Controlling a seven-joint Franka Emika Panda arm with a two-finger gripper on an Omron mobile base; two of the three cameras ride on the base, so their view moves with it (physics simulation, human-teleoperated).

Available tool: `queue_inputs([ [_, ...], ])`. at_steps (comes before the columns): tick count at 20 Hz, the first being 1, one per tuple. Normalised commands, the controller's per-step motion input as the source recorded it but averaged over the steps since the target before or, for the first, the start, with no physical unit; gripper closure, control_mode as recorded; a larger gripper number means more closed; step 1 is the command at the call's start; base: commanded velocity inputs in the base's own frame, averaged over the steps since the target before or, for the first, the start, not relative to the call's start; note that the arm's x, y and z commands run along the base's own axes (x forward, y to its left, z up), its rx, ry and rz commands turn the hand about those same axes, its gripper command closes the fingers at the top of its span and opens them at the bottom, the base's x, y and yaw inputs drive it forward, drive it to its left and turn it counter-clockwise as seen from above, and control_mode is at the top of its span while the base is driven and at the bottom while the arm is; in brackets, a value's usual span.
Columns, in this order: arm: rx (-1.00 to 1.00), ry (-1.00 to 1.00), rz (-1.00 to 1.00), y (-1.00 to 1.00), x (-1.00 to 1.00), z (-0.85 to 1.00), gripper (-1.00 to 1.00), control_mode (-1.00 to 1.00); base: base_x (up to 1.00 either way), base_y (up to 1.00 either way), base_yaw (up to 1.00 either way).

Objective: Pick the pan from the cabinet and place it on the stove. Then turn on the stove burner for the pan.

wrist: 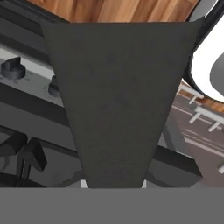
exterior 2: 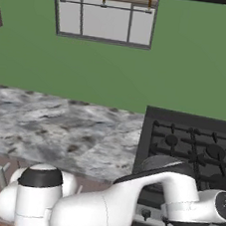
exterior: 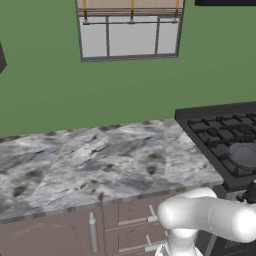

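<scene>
Your hand has its fingers apart, low at the front lip of the stove. In the hand view a broad dark slab rises right from between its tips. My read is that it's the pan's handle, though you can't tell for sure whether anything is pinched. Just beyond the hand, over the iron grate, the pan sits on the near burner, so the placing looks done or all but done. Judging by that, you're at the hinge of the task: if the hand grips the handle, let go and back off cleanly without dragging the pan. Then go for the knobs, which sit just below the hand on the front panel. You'll need to pick the one that feeds the pan's burner, and that can't be made out from here. The arm is folded low, elbow out, forearm reaching sideways along the stove front. Out to the left of the stove stretches the marble worktop.
</scene>
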Motion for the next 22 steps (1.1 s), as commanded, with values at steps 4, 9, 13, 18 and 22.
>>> queue_inputs([
  [4, 0.00, 0.00, 0.00, -0.23, 0.38, -0.32, 1.00, -1.00, 0.00, 0.00, 0.00],
  [9, 0.00, 0.00, 0.00, -0.19, 0.41, -0.31, 1.00, -1.00, 0.00, 0.00, 0.00],
  [13, 0.00, 0.00, 0.00, -0.24, 0.42, -0.30, 1.00, -1.00, 0.00, 0.00, 0.00],
  [18, 0.01, 0.00, 0.00, -0.20, 0.21, -0.26, 1.00, -1.00, 0.00, 0.00, 0.00],
  [22, 0.00, 0.00, 0.00, 0.00, 0.00, -0.20, -1.00, -1.00, 0.00, 0.00, 0.00],
])
